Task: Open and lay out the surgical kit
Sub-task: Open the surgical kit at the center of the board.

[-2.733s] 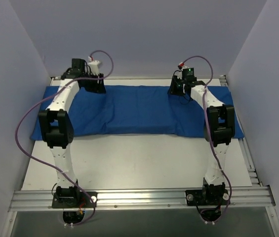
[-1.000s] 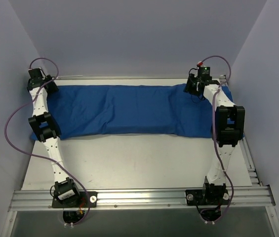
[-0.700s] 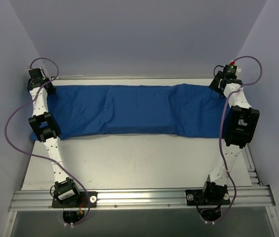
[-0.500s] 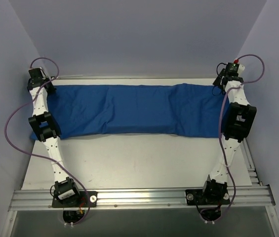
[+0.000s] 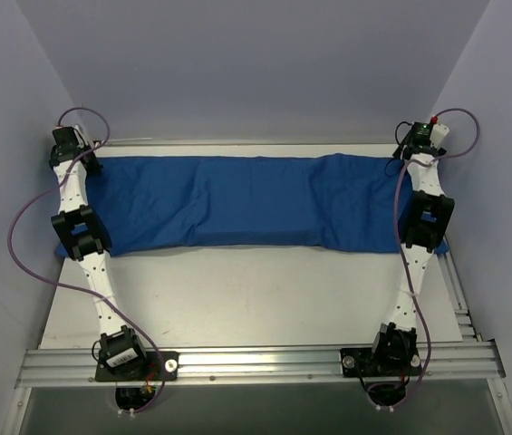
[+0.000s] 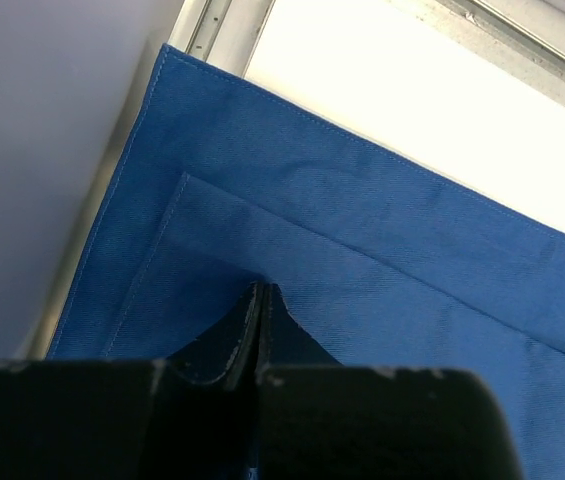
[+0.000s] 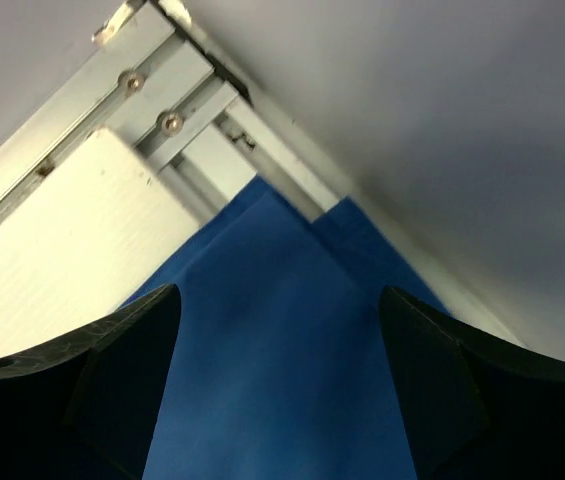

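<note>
The surgical kit shows only as its blue cloth wrap (image 5: 246,199), stretched in a long band across the far half of the table; whatever it covers is hidden. My left gripper (image 5: 78,156) is at the cloth's far-left corner. In the left wrist view its jaws (image 6: 261,292) are shut, pinching a pucker of the hemmed blue cloth (image 6: 382,230). My right gripper (image 5: 411,150) hovers over the far-right corner. Its fingers (image 7: 122,350) stand wide apart, with only blue cloth (image 7: 262,420) beneath and nothing between them.
The white table (image 5: 237,299) is bare in front of the cloth. Aluminium rails run along the near edge (image 5: 256,362) and the right edge (image 5: 462,299). Grey walls stand close on the left (image 5: 11,136) and right (image 5: 500,136); the frame corner (image 7: 172,120) lies just beyond the right gripper.
The right gripper has swung out to the far-right corner, drawing the cloth's right end flat, and has opened. The left gripper has shut on the cloth's far-left corner and stayed put.
</note>
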